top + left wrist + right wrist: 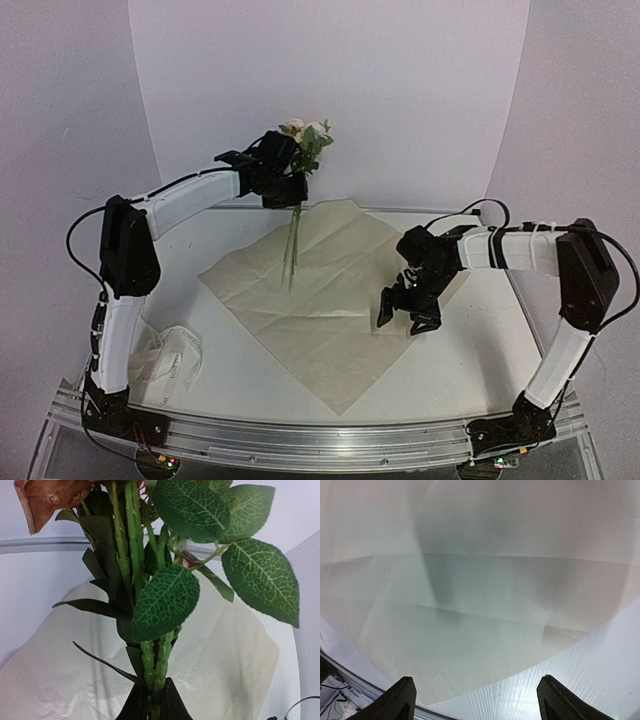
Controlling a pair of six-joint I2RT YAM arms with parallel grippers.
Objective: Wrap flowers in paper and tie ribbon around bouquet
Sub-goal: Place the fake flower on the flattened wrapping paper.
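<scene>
Top external view: left gripper (292, 188) pinched tight on the flowers (305, 140), held upright with stems hanging over the paper (330, 300). At the paper's right corner the right gripper (408, 312) hovers, fingers wide and empty. Near left, the ribbon (165, 360) lies heaped.

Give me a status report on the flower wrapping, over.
Left gripper shut on flowers, stems hanging over the paper. Right gripper open, empty, low over paper. Ribbon bunched near-left, untouched. Nothing in the way.

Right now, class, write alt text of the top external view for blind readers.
The left gripper holds the flowers upright above the spread paper, stems hanging toward it. The right gripper hovers open over its right edge; the ribbon lies front-left.
</scene>
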